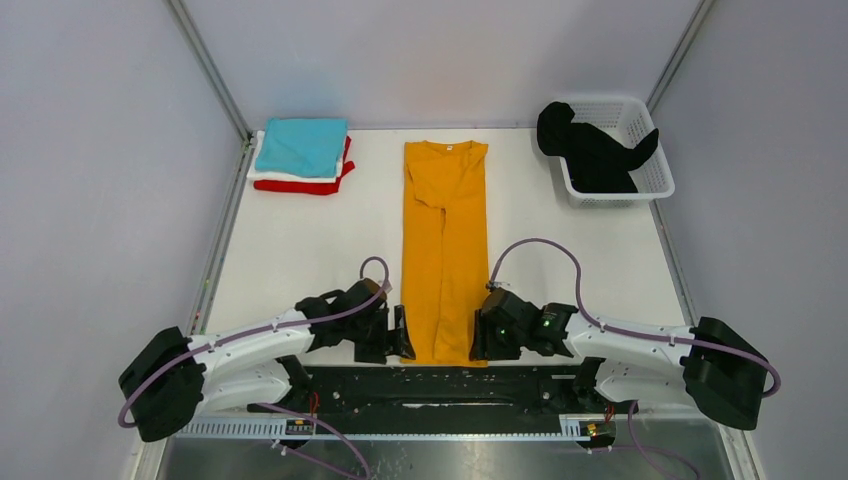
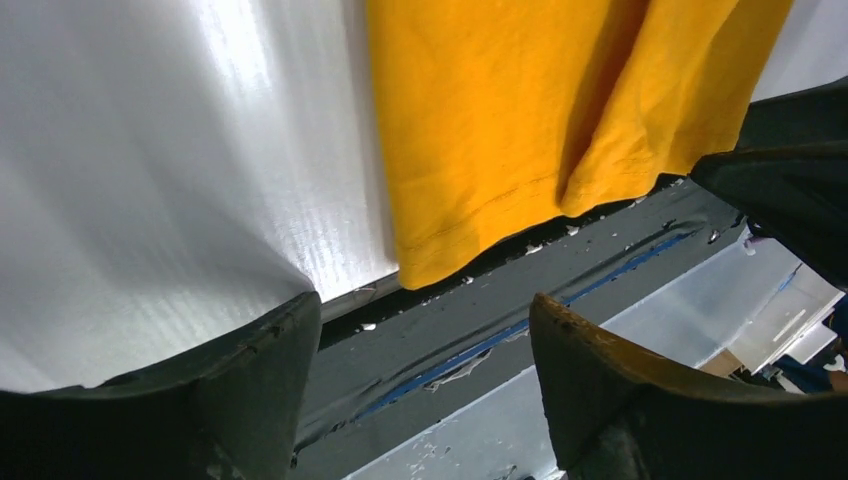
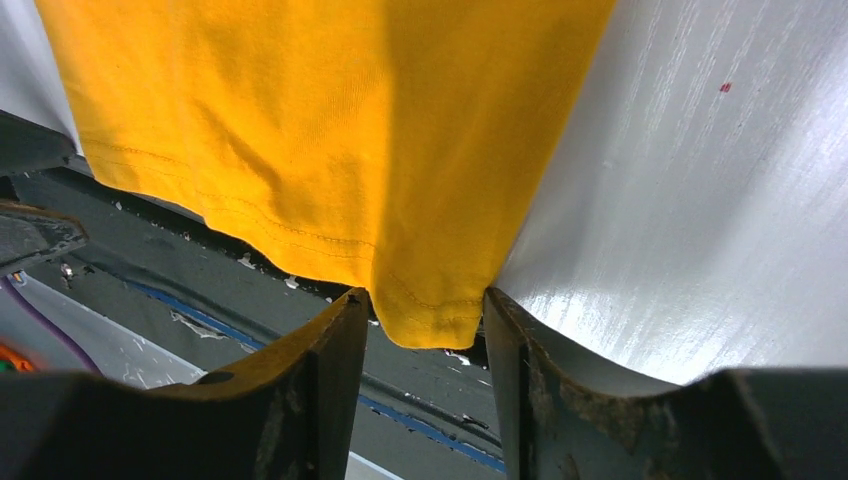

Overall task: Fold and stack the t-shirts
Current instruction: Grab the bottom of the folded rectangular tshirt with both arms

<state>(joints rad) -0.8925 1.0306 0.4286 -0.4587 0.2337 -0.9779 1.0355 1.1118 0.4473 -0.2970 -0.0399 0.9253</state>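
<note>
Mustard-orange t-shirt (image 1: 445, 250), already a narrow strip, waiting for its hem lift

It lay down the middle of the table (image 1: 300, 260), hem at the near edge. The right gripper (image 3: 418, 300) stood part-open astride one hem corner, pinching nothing yet. The left gripper (image 2: 425, 310) gaped just short of the other. Next, both likely needed firm pinches before folding hem toward collar.

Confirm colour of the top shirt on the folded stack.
Top shirt is teal; top external view shows it best.

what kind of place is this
Probably a robot lab cell: plain grey walls around a white tabletop, two black-and-white robot arms, a stack of folded teal, white and red cloth t-shirts.
</note>
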